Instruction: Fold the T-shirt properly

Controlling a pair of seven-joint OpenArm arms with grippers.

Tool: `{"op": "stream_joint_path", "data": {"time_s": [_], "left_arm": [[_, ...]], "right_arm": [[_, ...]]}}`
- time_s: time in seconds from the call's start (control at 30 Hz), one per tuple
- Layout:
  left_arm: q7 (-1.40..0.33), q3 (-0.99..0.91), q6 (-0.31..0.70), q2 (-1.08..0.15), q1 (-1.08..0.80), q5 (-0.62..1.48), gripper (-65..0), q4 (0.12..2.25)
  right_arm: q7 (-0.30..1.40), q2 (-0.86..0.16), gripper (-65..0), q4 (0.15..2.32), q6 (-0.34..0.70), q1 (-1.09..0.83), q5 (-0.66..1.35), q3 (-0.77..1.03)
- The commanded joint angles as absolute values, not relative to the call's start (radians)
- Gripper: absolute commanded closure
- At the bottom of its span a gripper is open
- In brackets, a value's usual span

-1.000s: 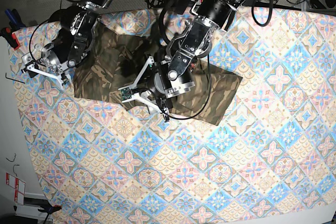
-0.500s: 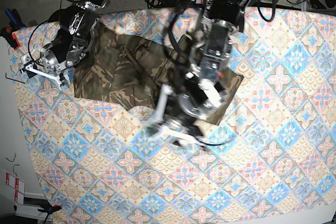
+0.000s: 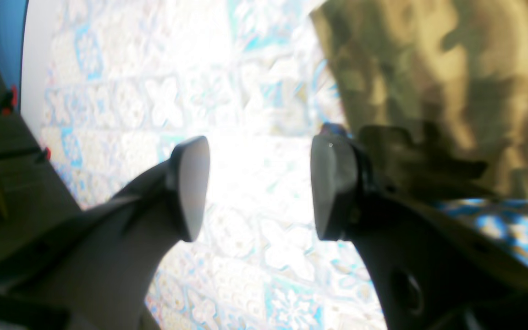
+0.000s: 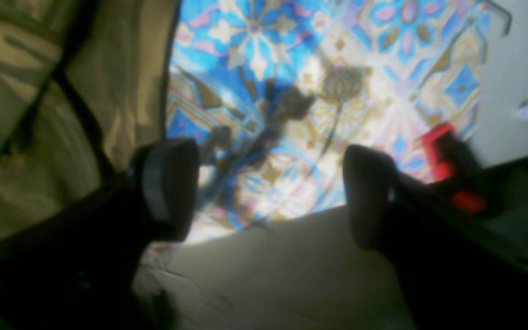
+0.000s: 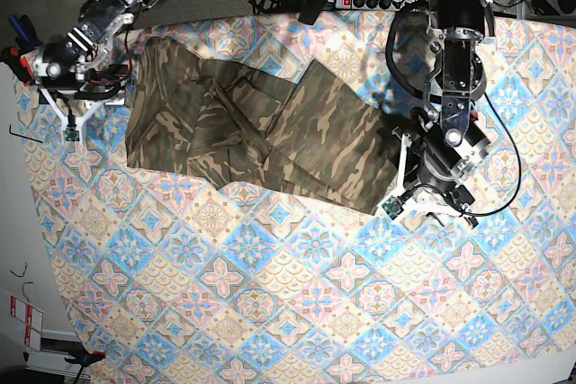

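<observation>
The left gripper (image 3: 259,188) has its dark, rounded pads spread apart with nothing between them, poised over bright tablecloth (image 5: 297,294) just beside the T-shirt's (image 5: 261,137) edge. The right gripper (image 4: 268,192) is likewise spread wide and empty above the cloth's corner, the shirt just to its side. The T-shirt is soft camouflage fabric in olive, brown and tan, lying partly folded in overlapping, creased panels across the upper middle of the table. Its collar cannot be made out. Both wrist views are blurred, the left one washed out by glare. A red clamp (image 4: 447,151) shows indistinctly at the table edge.
</observation>
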State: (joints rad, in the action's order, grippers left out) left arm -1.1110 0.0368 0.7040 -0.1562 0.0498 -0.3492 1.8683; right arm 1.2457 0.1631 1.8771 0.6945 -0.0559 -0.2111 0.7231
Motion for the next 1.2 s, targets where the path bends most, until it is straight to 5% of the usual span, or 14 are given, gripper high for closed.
{"op": "stream_joint_path", "data": {"time_s": [0.0, 0.5, 0.9, 1.17], "left_arm": [[-1.102, 0.033, 0.698, -0.16, 0.059, -0.352, -35.0, 1.883], [-1.104, 0.035, 0.698, -0.162, 0.053, -0.361, -35.0, 1.883], [-1.104, 0.038, 0.698, -0.162, 0.058, -0.361, -35.0, 1.883], [-1.104, 0.035, 0.698, -0.162, 0.061, -0.361, -35.1, 1.883]], "right_arm": [[1.23, 0.157, -48.3, 1.888, 0.698, -0.048, -0.15, 0.73], [1.168, 0.053, -48.8, 1.547, 0.698, -0.074, 0.332, 0.822], [1.121, 0.015, -48.7, 1.305, 0.698, -0.073, 0.348, 0.809], [1.121, 0.102, -48.7, 1.308, 0.698, -0.104, 0.349, 0.573]]}}
